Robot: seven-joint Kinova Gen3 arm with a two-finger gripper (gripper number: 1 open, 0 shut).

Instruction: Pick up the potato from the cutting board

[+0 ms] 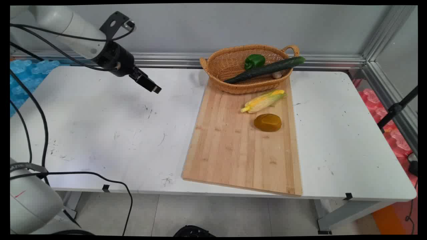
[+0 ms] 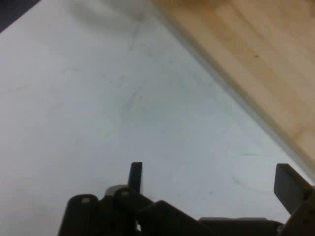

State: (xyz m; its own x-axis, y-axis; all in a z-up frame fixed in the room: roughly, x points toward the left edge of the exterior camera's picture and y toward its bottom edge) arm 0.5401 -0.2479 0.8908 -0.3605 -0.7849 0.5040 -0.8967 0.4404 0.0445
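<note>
The claw (image 1: pixel 150 85) is hovering spread and empty in the upper left — over the bare surface (image 1: pixel 110 133), near the cutting board (image 1: pixel 240 150).

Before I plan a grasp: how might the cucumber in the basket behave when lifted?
The cucumber looks long, stiff and smooth, so it may slip or pivot if gripped off-centre. It lies across the basket rim, its tip overhanging, so a nudge could roll it.

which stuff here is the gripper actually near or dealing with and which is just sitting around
Near the gripper:
- gripper, open, holding nothing, above the white table
- cutting board, its edge showing in the hand view

Just lying about:
- basket on the board's far end, holding a green pepper and a cucumber
- corn on the board
- brown lump on the board
</note>
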